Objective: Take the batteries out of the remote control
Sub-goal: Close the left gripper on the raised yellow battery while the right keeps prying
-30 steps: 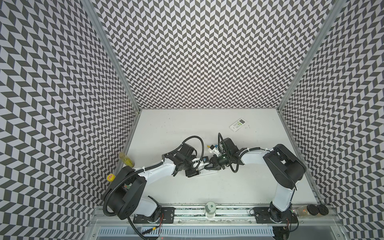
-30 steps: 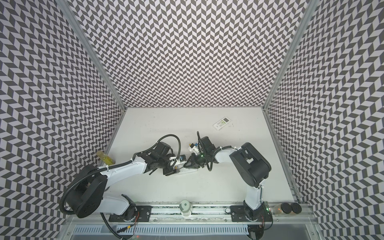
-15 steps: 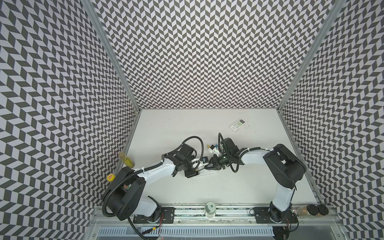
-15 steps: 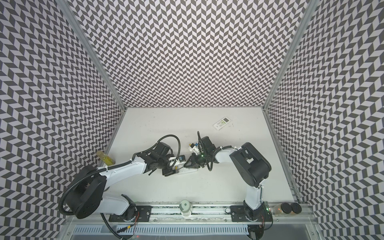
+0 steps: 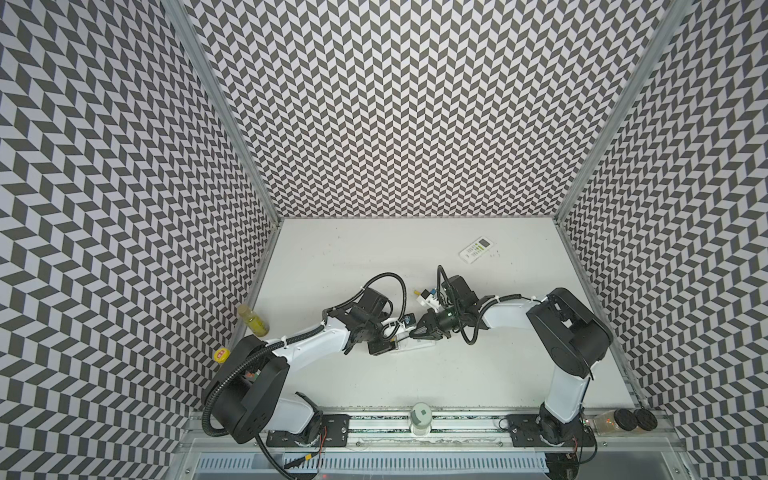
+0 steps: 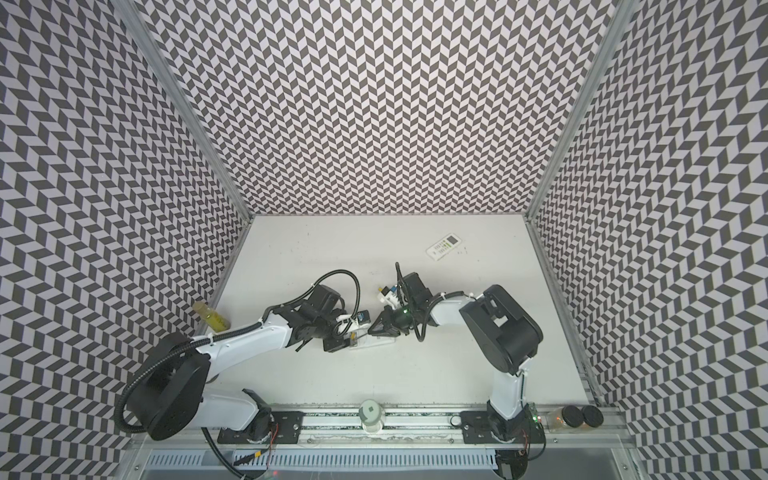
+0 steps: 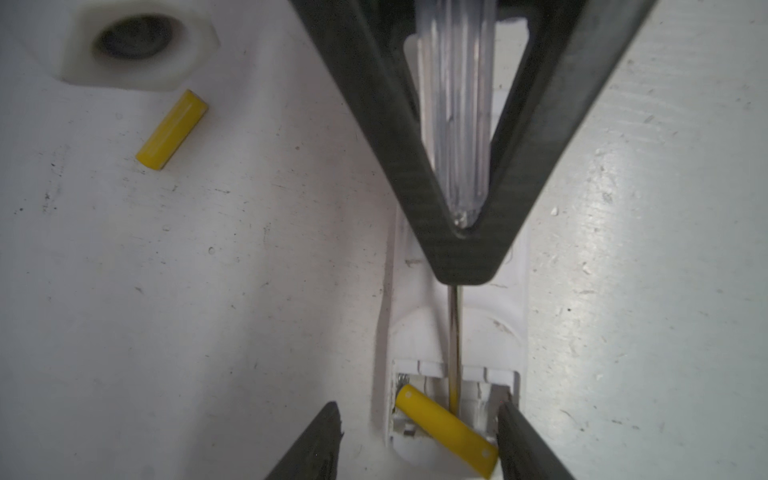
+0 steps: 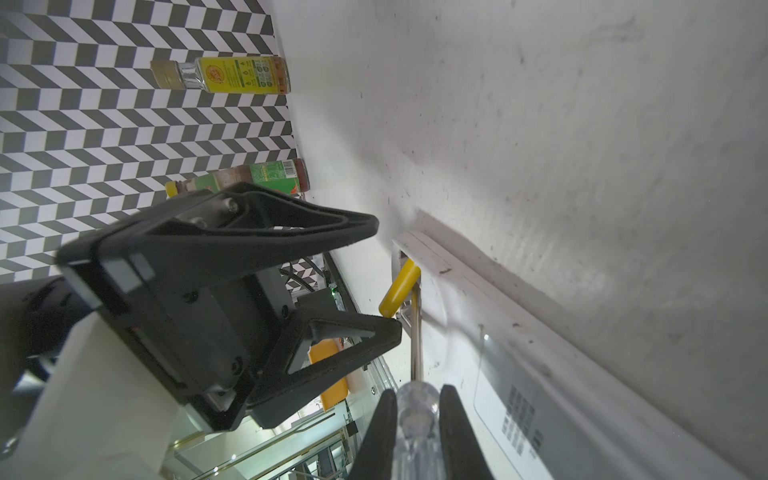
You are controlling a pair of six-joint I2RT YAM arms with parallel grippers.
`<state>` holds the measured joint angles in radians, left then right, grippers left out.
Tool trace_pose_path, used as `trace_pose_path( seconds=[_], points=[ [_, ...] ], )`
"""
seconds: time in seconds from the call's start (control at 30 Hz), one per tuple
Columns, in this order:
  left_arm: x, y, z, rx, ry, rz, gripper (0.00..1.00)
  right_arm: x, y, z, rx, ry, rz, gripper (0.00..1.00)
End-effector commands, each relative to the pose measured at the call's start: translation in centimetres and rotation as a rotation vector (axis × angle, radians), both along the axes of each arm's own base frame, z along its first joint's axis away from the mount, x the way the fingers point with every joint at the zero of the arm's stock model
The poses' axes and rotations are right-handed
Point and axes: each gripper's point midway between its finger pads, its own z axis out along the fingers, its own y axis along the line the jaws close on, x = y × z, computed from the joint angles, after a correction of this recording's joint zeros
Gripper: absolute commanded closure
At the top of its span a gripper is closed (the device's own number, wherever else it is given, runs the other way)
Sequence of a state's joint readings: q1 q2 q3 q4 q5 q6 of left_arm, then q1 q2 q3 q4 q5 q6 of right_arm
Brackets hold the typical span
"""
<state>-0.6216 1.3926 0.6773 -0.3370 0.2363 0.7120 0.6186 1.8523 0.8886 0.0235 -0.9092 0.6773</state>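
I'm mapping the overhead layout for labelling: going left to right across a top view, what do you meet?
Yellow-capped bottle → yellow bottle → left hand → right hand, gripping the screwdriver → spare remote → black-lidded jars.

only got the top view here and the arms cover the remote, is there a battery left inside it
observer: Yes. The left wrist view shows one yellow battery lying askew in the open compartment of the remote.
operator: what is the right claw doing
observer: The right claw is shut on the clear handle of a screwdriver, and the screwdriver's shaft reaches into the compartment beside that battery.
operator: and the left one
observer: The left claw is open, with its fingers on either side of the battery.
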Motion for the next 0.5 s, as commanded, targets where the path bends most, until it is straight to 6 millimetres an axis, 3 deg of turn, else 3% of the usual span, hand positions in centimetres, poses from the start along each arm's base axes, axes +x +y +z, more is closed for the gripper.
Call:
trace_pose_path(
  seconds=[0.0,0.3,0.47],
  points=[
    [0.2,0.3,0.4,-0.001,-0.028,0.010,0.43,0.2,-1.5,-2.3,-0.090,0.024,-0.046,1.00],
    [0.4,1.0,0.4,0.003,-0.035,0.030,0.47,0.1,-1.6,-2.5,-0.091,0.025,-0.047,1.00],
    [-0.3,-0.1,1.4,-0.060,0.021,0.011,0.42,0.3,-1.5,-2.3,-0.088,0.024,-0.051,1.00]
  ],
)
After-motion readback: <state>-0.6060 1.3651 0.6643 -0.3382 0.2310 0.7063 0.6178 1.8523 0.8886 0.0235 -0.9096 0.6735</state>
